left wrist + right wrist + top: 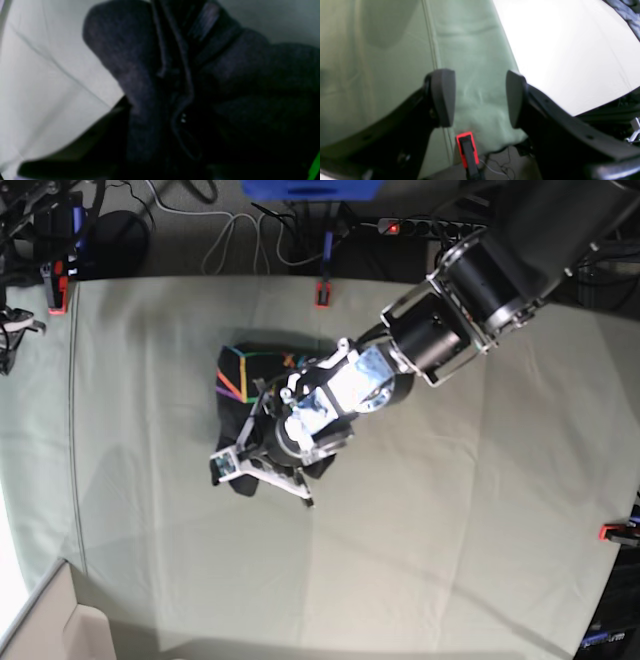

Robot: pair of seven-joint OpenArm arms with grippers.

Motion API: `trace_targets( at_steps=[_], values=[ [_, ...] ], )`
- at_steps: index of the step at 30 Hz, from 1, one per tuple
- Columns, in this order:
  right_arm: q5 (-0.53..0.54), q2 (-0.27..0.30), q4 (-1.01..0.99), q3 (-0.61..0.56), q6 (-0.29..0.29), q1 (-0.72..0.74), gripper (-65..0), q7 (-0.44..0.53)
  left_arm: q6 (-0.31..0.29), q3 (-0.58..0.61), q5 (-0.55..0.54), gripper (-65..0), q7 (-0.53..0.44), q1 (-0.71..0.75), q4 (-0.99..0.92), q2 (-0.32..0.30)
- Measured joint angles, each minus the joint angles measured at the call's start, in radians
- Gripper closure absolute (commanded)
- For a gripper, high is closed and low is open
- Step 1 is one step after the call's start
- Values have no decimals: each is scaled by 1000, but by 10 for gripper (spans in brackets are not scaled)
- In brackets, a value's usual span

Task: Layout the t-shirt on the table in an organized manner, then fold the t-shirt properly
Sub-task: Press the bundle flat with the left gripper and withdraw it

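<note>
The dark charcoal t-shirt (245,385) lies bunched in a heap on the table (450,530), left of centre, its rainbow line graphic (234,376) showing at the far-left side. My left gripper (265,480) reaches in from the right and sits on the heap's near side, shut on a gather of the t-shirt. In the left wrist view the t-shirt (200,82) fills most of the frame, folds bunched up close over the pale table (50,75). My right gripper (480,100) hangs open and empty above the table's edge (475,50); it shows partly at the left edge of the base view.
Red-orange clamps hold the cloth at the far edge (322,293), the far-left corner (57,285) and the right edge (612,532); one clamp (467,147) sits just below my right gripper. Cables and a power strip (400,225) lie beyond the far edge.
</note>
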Motion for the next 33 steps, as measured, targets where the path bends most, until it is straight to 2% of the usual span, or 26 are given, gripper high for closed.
trace_targets(
  at_steps=[6, 9, 12, 16, 18, 21, 24, 26, 28, 32, 33],
  values=[
    [8, -8, 0, -1, 0, -20, -326, 0, 0, -1, 17, -347, -2, -12, 1, 0],
    [8, -8, 0, 0, 0, -22, -326, 0, 0, -2, 74, -417, -10, -19, 3, 6],
    [8, -8, 0, 0, 0, -17, -326, 1, -7, -2, 137, -417, 0, -13, 61, 0],
    [8, -8, 0, 0, 0, -20, -326, 0, -7, -1, 163, -417, 2, -17, 152, 3],
    [8, -8, 0, -3, 0, -19, -326, 1, -8, -1, 174, -417, 58, -17, 180, 0],
    [8, -16, 1, -5, 0, -19, -325, 1, -13, -25, 172, -417, 91, -11, 209, -30],
    [8, -28, 5, -19, 0, -22, -320, -3, -10, -171, 169, -417, 96, 11, 310, -73],
    [10, -43, 9, -54, 0, -26, -285, 1, -7, -297, 173, -417, 119, 43, 410, -100],
    [3, -57, 15, -95, 0, -25, -219, -3, -7, -428, 172, -417, 154, 95, 517, -125],
    [-1, -102, 68, -204, -2, -26, -17, -1, -11, -711, 176, -417, 217, 246, 702, -180],
    [1, -109, 77, -243, 0, -32, 0, 0, -7, -790, 172, -417, 220, 292, 740, -185]
  ],
)
